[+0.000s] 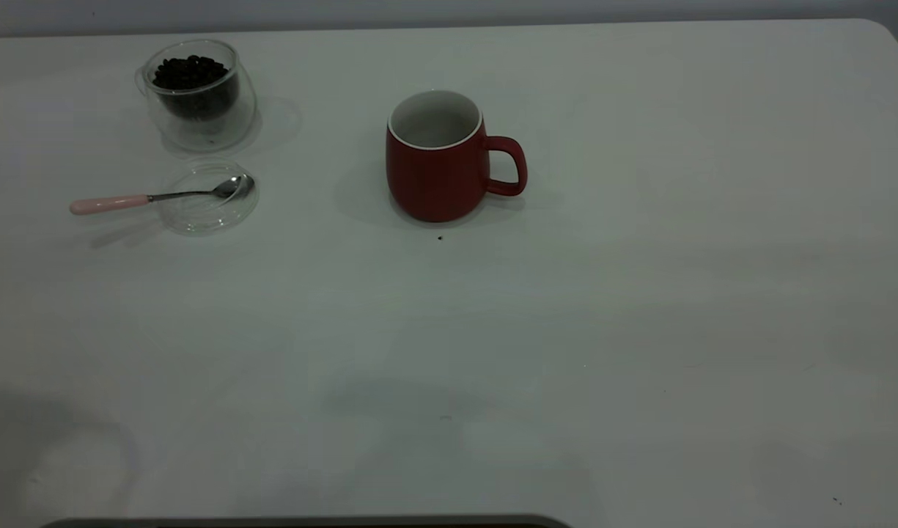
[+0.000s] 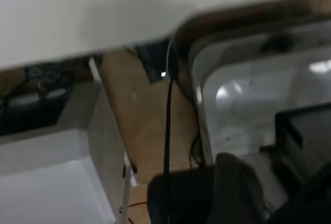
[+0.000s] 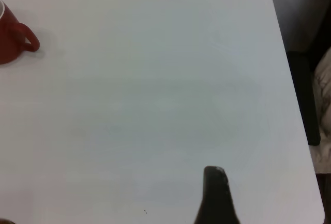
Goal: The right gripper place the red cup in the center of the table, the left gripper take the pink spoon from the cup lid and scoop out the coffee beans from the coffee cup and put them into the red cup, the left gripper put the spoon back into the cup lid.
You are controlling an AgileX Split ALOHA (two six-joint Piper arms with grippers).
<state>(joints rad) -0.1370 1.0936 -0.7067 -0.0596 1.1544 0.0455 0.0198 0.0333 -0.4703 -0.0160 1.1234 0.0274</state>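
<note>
The red cup (image 1: 438, 165) stands upright near the middle of the table (image 1: 566, 330), its handle pointing right and its white inside empty; it also shows far off as the red cup (image 3: 13, 40). At the back left, the coffee cup (image 1: 199, 95) holds the coffee beans (image 1: 190, 72). Just in front of it lies the cup lid (image 1: 208, 196), with the pink spoon (image 1: 111, 203) resting bowl-first on it. Neither gripper appears in the exterior view. The left gripper (image 2: 258, 193) hangs off the table's edge. The right gripper (image 3: 214, 175) hovers over bare table, shut and holding nothing.
The left wrist view shows the table's underside edge, a cable (image 2: 168, 131) and a metal frame (image 2: 199, 110) beside the table. A dark strip (image 1: 309, 522) runs along the near table edge. Tiny dark specks (image 1: 440, 237) dot the top.
</note>
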